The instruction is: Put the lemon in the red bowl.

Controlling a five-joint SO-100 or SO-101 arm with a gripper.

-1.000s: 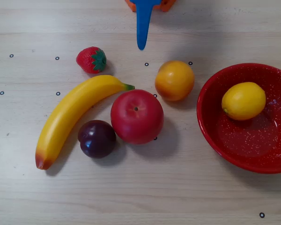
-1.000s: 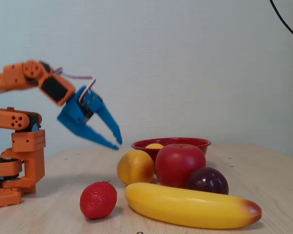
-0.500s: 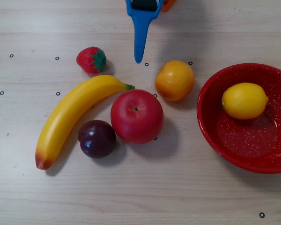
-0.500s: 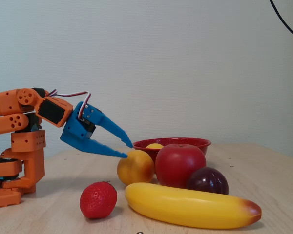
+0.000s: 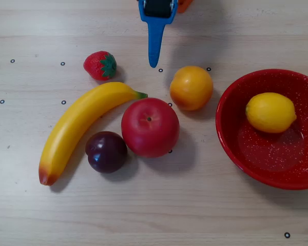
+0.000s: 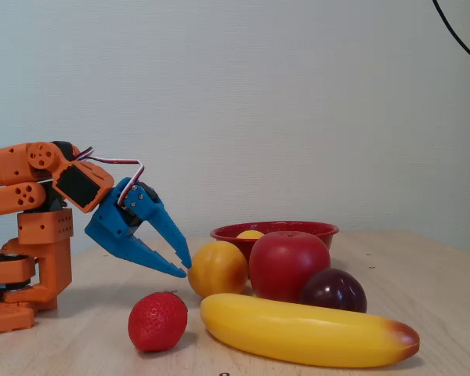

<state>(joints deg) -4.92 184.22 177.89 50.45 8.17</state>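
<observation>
Now the hand (image 6: 182,265) hangs slightly parted, empty, beside the orange fruit (image 6: 217,269).

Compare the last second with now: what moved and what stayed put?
The gripper folded back toward the base and dropped low beside the orange fruit, jaws open and empty. The lemon rolled slightly inside the red bowl. Strawberry, banana, apple and plum stayed put.

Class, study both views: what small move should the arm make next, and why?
Probably pull back toward its base and rest. The lemon already lies inside the red bowl, and the gripper is open, empty, beside the orange fruit.
</observation>
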